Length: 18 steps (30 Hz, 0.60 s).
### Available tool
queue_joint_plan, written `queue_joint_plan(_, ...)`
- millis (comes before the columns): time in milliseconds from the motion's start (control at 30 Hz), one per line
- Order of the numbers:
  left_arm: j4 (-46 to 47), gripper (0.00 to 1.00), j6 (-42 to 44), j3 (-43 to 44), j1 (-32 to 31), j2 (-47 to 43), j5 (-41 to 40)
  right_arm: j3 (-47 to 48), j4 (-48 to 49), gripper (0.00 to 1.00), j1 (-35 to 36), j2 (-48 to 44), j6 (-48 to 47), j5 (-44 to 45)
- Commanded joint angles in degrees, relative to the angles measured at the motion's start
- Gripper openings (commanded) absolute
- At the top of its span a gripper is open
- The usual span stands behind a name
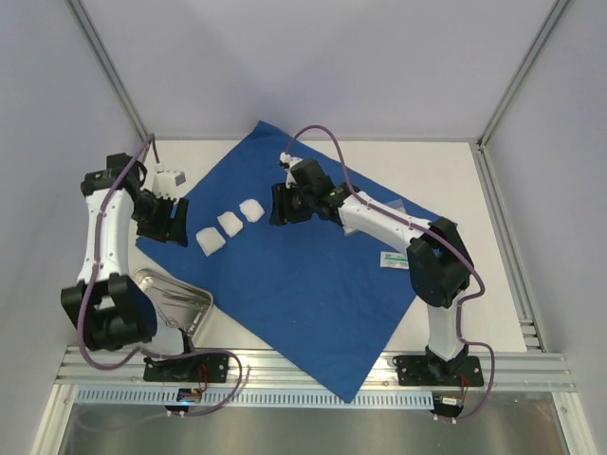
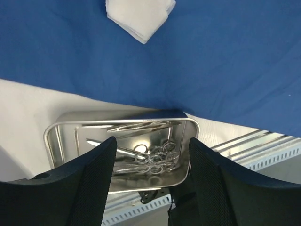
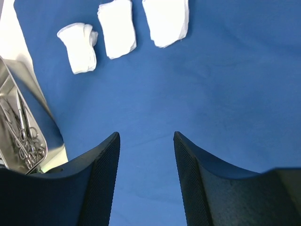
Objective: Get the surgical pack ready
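Observation:
The surgical pack is a royal-blue drape (image 1: 313,275) spread flat and cornerwise on the white table. Three white gauze pads (image 1: 230,225) lie in a row on its left part. My left gripper (image 1: 163,227) hangs over the drape's left corner, open, with nothing between its fingers. In the left wrist view the steel tray (image 2: 51,136) shows between the open jaws of the left gripper (image 2: 153,140). My right gripper (image 1: 283,204) hovers over the drape just right of the pads, open and empty. In its own view the right gripper (image 3: 146,134) has only blue cloth (image 3: 225,84) between its fingers.
A steel tray (image 1: 142,282) with several scissors and forceps sits at the near left, partly over the drape's edge. A white packet with green print (image 1: 394,259) lies under the right arm. An aluminium rail (image 1: 313,370) runs along the near edge.

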Motion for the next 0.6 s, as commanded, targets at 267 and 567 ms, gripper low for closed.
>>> queue_joint_plan(267, 15.51, 0.7, -11.12, 2.44, -4.85, 23.59, -3.54, 0.16, 6.31, 0.48, -1.91, 0.69, -2.37, -4.4)
queue_joint_plan(567, 22.9, 0.59, -14.38, 4.38, -7.75, 29.39, -2.55, -0.36, 8.42, 0.46, -1.91, 3.5, -0.35, -4.66)
